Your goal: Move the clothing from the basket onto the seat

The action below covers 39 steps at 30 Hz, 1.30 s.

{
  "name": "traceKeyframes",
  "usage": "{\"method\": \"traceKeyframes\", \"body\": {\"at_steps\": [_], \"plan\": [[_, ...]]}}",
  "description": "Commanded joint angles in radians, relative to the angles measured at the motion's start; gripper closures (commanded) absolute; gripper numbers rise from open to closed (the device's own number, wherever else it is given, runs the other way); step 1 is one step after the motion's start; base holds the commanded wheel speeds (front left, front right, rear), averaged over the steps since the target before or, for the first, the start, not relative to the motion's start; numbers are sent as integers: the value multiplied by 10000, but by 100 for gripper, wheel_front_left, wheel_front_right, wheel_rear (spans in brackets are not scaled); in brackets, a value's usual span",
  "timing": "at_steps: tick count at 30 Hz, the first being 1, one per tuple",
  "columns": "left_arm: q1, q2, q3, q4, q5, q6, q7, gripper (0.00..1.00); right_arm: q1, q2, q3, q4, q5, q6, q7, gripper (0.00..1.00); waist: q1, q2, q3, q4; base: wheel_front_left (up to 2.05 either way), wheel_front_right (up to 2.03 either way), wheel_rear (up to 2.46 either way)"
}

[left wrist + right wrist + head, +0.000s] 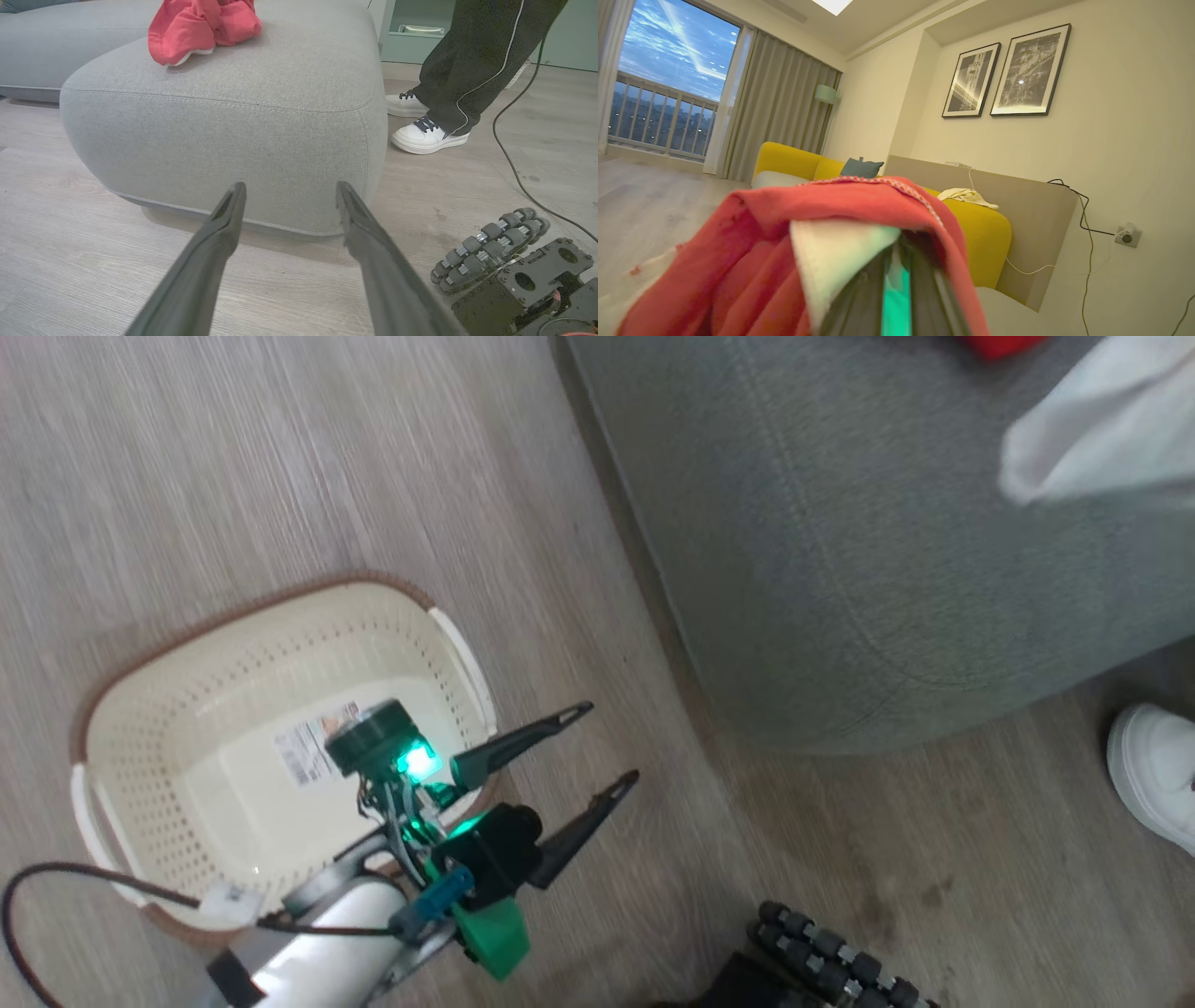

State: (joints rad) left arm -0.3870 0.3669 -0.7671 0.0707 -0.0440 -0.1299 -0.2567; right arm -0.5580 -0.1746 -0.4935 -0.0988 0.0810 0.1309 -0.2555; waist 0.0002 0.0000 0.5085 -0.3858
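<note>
Cream plastic basket (149,728) sits on the wood floor (280,448) at left, a label sticker (313,747) inside it. The sticker has a barcode, but the print is too small to read. Left gripper (611,740) hovers at its right rim, fingers spread. Grey seat (840,569) carries a red garment (196,28); right gripper (896,261) pinches a red-and-white garment (831,210) — fingers pressed together.
</note>
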Motion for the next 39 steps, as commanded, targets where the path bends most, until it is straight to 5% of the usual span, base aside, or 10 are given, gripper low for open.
{"method": "traceKeyframes", "body": {"at_steps": [1, 7, 18, 28, 36, 37, 38, 39], "plan": [[-260, 201, 241, -412, 12, -8, -51, 0, -518, -426, 19, 4, 107, -2, -63, 100, -2, 0, 433, 165, 0, 0, 0], [-452, 458, 283, -576, 17, -8, -51, 0, -1997, -1297, -217, 1499, 197, -2, -63, 100, -2, 0, 1134, 481, 0, 0, 0], [-813, 845, 505, -829, 88, -5, -51, 0, -5201, -3091, 121, 6036, 19, -2, 87, 100, -2, 0, 2542, 1457, 0, 0, 0], [-970, 674, 603, -963, 160, -5, -51, 0, -6810, -3240, 706, 9696, -950, -2, 1026, 100, -2, 0, 3059, 2056, 0, 0, 0], [-1072, 527, 656, -899, 152, -6, -51, 0, -7258, -3181, 1567, 11497, -863, -2, 1735, 100, -2, 0, 3075, 2101, 0, 0, 0], [-1081, 510, 663, -887, 148, -6, -51, 0, -7281, -3215, 1609, 11587, -831, -2, 1660, 75, -2, 0, 3047, 2088, 0, 0, 0], [-1092, 492, 668, -875, 143, -6, -51, 0, -7292, -3259, 1614, 11658, -811, -2, 1538, 29, -2, 0, 3004, 2073, 0, 0, 0], [-1097, 470, 673, -860, 135, -6, -51, 0, -7298, -3286, 1585, 11735, -778, -2, 1414, 0, -2, 0, 2946, 2054, 0, 0, 0]]}}
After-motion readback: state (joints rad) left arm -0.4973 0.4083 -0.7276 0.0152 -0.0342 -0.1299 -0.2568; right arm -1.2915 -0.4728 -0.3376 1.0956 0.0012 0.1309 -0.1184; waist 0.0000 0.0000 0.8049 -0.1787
